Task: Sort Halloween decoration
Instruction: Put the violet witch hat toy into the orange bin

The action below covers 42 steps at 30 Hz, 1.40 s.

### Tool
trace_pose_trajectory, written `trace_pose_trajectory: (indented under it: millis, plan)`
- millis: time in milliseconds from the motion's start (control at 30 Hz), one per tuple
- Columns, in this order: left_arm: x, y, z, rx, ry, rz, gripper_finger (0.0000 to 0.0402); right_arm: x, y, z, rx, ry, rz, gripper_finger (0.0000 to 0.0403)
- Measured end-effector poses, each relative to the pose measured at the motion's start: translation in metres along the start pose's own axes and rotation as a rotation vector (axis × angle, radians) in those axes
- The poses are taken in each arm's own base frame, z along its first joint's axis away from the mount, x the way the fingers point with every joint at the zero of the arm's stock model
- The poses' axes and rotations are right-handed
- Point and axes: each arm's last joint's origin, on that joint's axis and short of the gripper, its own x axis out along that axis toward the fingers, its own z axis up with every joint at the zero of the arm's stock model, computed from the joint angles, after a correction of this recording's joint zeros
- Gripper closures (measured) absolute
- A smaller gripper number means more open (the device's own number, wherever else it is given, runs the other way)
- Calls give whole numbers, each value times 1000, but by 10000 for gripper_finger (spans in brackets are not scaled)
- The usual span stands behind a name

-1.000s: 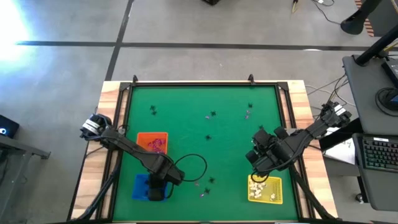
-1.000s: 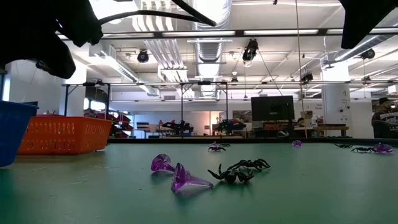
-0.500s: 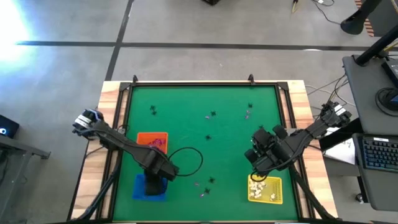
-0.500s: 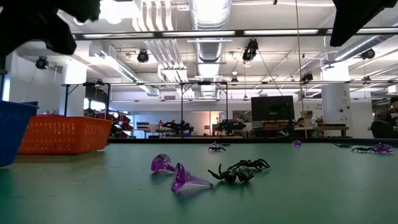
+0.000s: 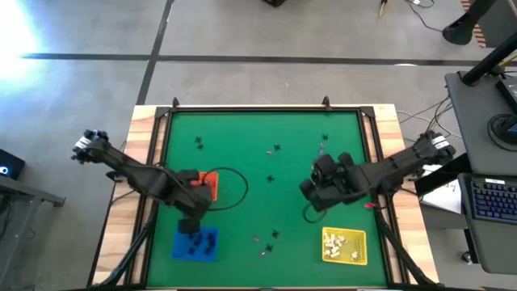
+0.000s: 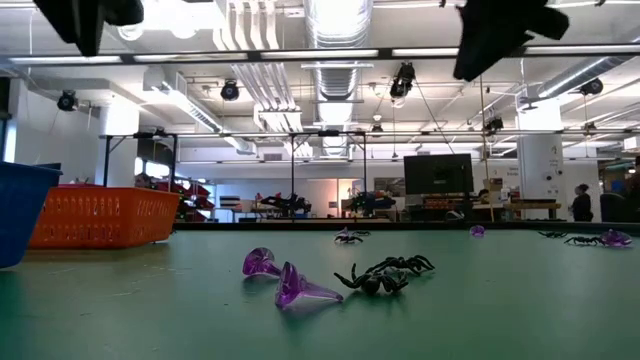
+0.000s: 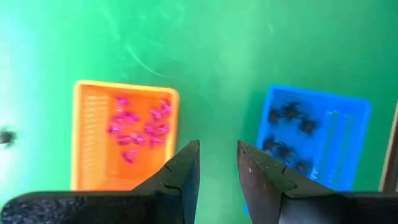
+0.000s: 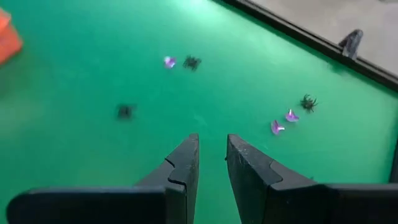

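Low view – purple trinket [image 6: 298, 289] lying sideways, narrow end right, beside spider [image 6: 385, 276].

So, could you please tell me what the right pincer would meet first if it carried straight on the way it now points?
Probably only bare green mat. The right pincer, open and empty, aims between a black spider and two purple trinkets; nothing lies squarely ahead, though depth is hard to judge.

Two dark, cabled, jointed arms [image 5: 153, 183]

Grey concrete floor [image 5: 242, 40], ceiling ducts [image 6: 335, 20], distant workbenches [image 6: 500, 208]
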Motion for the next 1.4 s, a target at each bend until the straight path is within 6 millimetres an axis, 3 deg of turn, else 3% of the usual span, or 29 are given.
trace_pose_trajectory:
  millis: [467,733,1133,1400]
  plan:
    - [-44,34,-34,29,-88,75,312,44,-30,40,267,119,-189,296]
    - [-57,45,-43,109,-188,141,312,91,-58,64,368,229,-340,296]
    - [-65,52,-49,99,-242,159,312,180,-81,72,241,542,-347,296]
    - [-66,54,-50,47,-245,173,312,214,-85,64,183,676,-314,296]
